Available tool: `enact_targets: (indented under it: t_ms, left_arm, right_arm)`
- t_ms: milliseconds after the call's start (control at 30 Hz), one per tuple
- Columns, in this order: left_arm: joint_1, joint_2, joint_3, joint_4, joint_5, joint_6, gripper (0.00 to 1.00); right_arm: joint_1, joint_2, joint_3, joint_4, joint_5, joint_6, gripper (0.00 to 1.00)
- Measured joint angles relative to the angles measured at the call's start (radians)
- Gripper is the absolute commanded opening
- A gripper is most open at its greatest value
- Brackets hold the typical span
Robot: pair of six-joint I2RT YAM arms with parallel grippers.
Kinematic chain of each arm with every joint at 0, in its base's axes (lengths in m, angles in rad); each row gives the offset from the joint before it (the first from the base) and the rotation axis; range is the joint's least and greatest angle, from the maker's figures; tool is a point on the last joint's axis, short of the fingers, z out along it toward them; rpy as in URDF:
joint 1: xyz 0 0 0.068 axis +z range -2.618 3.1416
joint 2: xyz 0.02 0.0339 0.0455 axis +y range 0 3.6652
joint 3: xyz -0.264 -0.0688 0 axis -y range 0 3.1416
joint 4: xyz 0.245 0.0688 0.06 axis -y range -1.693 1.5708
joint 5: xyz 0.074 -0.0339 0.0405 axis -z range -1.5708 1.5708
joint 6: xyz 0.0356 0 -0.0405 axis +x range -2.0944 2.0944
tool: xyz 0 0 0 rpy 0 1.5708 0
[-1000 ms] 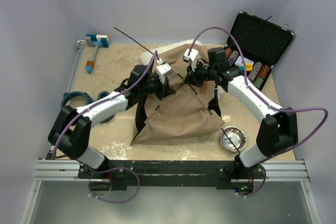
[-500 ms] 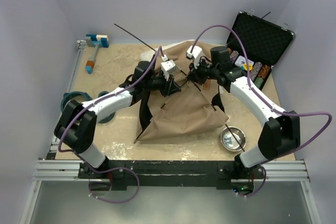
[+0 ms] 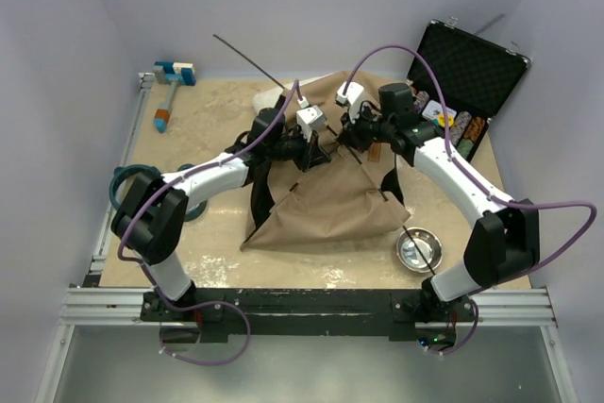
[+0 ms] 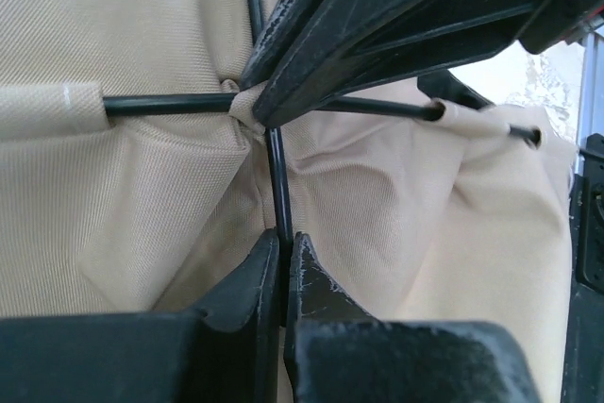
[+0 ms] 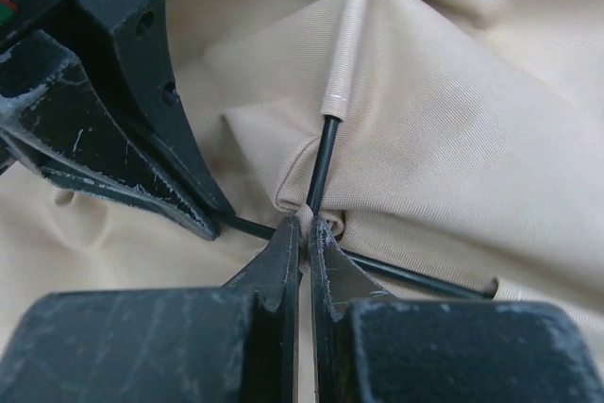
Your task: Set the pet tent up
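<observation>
Where the pet tent sits: mid-worktop, its tan fabric slumped and its crown held up between both arms.
Left claw: all but closed, nipping one of the crossed poles just below the crossing.
Right claw: pinched tight at the same crossing, on a pole and a fold of fabric, I think; the view is cramped.
Step in hand: I judge I'm pushing a pole through the fabric at the crossing.
Next move: draw the left claw back for another push, keeping the right at the crossing, or the poles may slip.
Writing: none readable; the items in the open black case are too small.
</observation>
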Motion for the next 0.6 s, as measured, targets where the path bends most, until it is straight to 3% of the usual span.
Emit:
enact_targets:
  t_ms: [467,500,600]
  left_arm:
    - [0.005,-0.1,-0.159,0.09,-0.043,0.013,0.0]
    - [0.006,-0.101,-0.16,0.093,-0.045,0.012,0.0]
    - [0.006,-0.101,-0.159,0.096,-0.046,0.011,0.0]
  right_arm:
    - [-0.023,0.024,0.035,-0.043,-0.046,0.001,0.0]
    - [-0.026,0.029,0.043,-0.05,-0.055,0.001,0.03]
    - [-0.033,0.038,0.061,-0.072,-0.081,-0.001,0.3]
